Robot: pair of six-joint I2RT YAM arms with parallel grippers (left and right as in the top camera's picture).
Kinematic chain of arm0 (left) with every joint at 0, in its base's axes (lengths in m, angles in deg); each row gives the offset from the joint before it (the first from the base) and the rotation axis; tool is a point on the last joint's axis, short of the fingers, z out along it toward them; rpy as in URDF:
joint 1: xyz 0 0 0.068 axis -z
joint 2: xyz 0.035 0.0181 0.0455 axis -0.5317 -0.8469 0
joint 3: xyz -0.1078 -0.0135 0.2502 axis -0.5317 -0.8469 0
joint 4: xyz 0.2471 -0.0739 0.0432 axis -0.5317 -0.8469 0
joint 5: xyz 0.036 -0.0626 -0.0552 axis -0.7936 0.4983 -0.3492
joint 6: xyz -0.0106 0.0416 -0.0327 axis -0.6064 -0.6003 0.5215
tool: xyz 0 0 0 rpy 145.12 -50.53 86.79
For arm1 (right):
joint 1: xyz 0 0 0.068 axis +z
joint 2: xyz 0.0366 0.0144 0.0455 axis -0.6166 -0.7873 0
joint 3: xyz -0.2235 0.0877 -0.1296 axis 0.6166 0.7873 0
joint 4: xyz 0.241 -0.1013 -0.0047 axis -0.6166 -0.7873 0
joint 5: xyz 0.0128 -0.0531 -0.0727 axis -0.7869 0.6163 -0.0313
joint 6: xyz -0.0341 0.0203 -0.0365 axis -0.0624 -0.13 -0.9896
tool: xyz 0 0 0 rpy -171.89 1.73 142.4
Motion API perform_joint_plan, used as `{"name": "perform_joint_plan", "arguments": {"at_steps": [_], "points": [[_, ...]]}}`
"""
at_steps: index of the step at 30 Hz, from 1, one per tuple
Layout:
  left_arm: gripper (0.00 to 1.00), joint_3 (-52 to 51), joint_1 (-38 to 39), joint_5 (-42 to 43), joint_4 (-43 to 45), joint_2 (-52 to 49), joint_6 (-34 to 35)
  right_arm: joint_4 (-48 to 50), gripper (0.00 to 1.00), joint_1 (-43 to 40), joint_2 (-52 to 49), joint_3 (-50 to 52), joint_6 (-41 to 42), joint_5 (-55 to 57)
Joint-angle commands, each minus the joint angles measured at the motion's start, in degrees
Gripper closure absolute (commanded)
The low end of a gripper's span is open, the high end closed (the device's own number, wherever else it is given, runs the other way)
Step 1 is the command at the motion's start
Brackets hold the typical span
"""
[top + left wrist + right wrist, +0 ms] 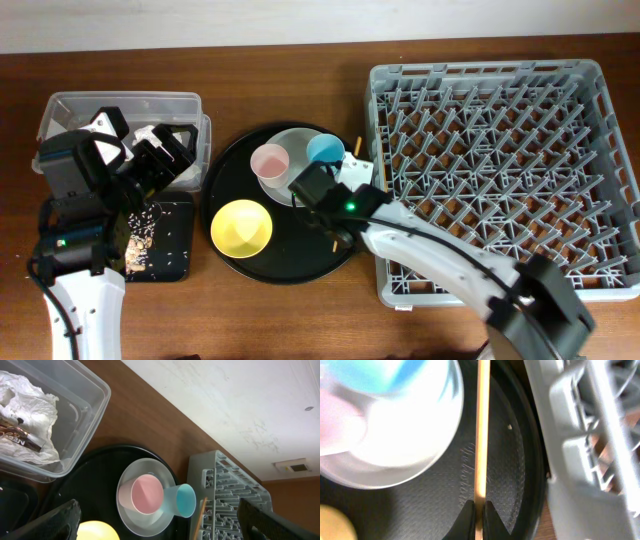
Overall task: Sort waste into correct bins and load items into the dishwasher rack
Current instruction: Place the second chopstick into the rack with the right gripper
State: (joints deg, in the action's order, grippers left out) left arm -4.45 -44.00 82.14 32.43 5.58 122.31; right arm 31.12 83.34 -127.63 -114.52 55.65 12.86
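Round tray (510,460); chopstick (481,435) cut off above

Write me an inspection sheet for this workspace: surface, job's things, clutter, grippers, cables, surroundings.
surface: brown wooden table, with a round tray beside the rack.
job's things: rack holds nothing. pink cup and blue cup stand on the plate, and the bowl sits beside it, all on the round tray. chopstick is held over the round tray. box holds the napkin and wrapper. flat tray holds the scraps.
clutter: nothing seen.
grippers: left gripper open above the box; right gripper shut on the chopstick.
cables: thin black cable beside the left arm.
surroundings: pale wall.
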Motion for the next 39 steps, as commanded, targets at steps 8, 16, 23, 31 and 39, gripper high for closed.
{"name": "perform_joint_plan", "arguments": {"at_steps": [8, 16, 23, 31, 39], "points": [[0.01, 0.8, -0.3, -0.3, 0.1, 0.3, -1.4, -3.8, 0.96, -12.3, 11.5, -0.2, -30.5, -2.4], [0.01, 0.8, -0.3, -0.3, 0.1, 0.3, -1.4, -2.9, 0.96, -21.8, 7.1, -0.1, -36.9, -5.4], [0.01, 0.8, -0.3, -0.3, 0.1, 0.3, -1.4, -0.9, 0.96, -22.1, 4.6, -0.1, -36.9, -7.3], [0.01, 0.8, -0.3, -0.3, 0.1, 0.3, -1.4, -0.6, 0.91, -22.1, 3.8, -0.1, -34.8, -7.7], [0.01, 0.8, -0.3, -0.3, 0.1, 0.3, -1.4, -1.2, 0.51, -22.1, 3.6, -0.1, -34.8, -7.6]]}}
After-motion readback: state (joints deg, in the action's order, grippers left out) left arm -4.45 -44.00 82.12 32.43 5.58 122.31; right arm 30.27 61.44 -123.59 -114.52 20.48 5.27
